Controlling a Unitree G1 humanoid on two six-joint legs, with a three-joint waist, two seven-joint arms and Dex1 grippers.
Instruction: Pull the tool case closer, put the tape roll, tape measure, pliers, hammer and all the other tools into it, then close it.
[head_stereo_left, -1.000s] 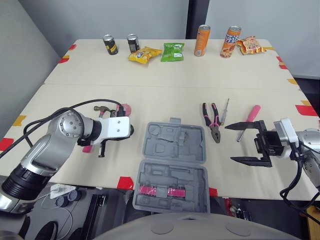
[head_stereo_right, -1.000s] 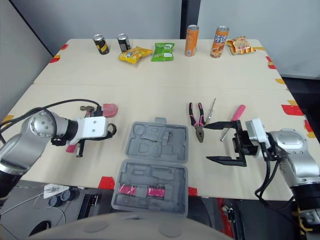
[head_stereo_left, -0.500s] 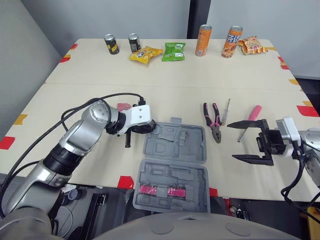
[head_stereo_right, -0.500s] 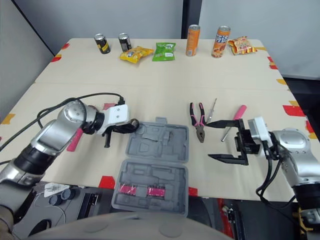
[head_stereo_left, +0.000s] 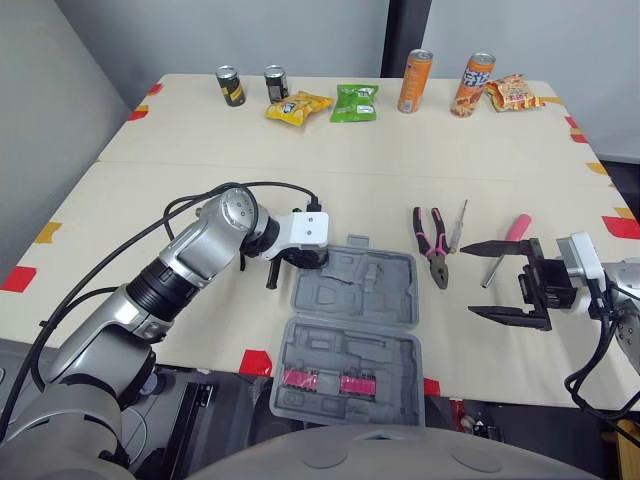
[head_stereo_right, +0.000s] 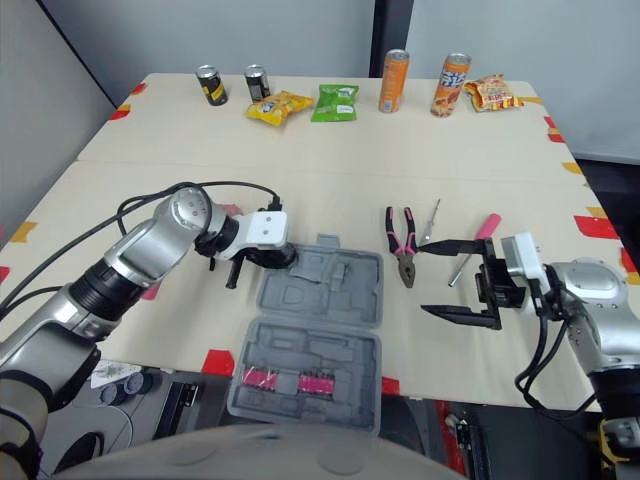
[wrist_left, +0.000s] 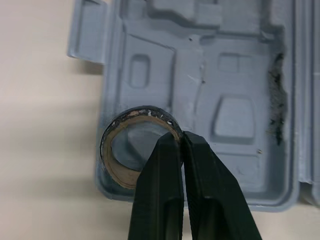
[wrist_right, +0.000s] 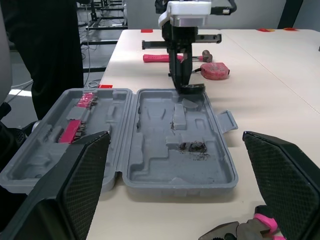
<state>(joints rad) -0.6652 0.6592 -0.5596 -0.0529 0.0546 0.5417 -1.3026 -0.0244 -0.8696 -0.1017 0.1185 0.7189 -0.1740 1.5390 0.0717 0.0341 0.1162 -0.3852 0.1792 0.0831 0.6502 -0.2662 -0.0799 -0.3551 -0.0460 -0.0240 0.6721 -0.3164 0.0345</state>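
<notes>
The tape roll (wrist_left: 141, 112) is gripped by its wall in the closed left pincer (wrist_left: 179, 140), at the far-left corner of the open tool case (head_stereo_left: 372, 292). It should be lowered level and fully inside the rim, seated in the recess there, and only then released. The right pincer (head_stereo_left: 472, 281) is held open, right of the pliers (head_stereo_left: 432, 245).

Robot test lab: beige table (head_stereo_left: 330, 150) edged with red tape marks (head_stereo_left: 256, 359), grey partition walls (head_stereo_left: 280, 30).

head eyes look down; wrist views share the tool case (wrist_left: 225, 60).
</notes>
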